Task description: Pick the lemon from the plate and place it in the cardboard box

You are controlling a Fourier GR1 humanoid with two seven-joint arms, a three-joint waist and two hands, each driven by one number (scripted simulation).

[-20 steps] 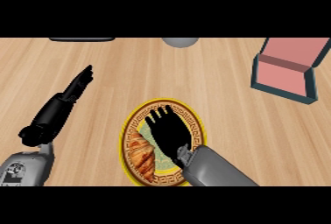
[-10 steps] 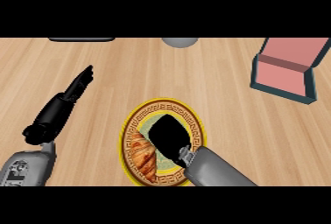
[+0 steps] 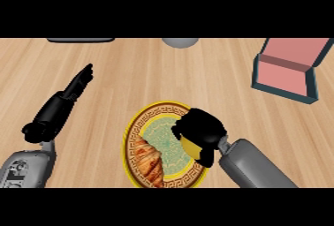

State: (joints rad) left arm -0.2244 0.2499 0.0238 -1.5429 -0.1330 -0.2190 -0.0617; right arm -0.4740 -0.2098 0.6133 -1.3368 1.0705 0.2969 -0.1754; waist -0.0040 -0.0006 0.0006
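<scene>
The lemon (image 3: 191, 146) sits over the plate's (image 3: 145, 115) right rim, mostly hidden: the right hand (image 3: 201, 130) has its fingers curled round it, with only a yellow patch showing beneath the palm. A croissant (image 3: 149, 160) lies on the plate's left half, apart from the hand. The box (image 3: 287, 70) stands open at upper right, well apart from the plate, with bare counter (image 3: 195, 75) between. The left hand (image 3: 77, 84) rests at the left, fingers straight and together. A grey round object (image 3: 180, 42) and a dark flat item (image 3: 81, 39) sit at the far edge.
</scene>
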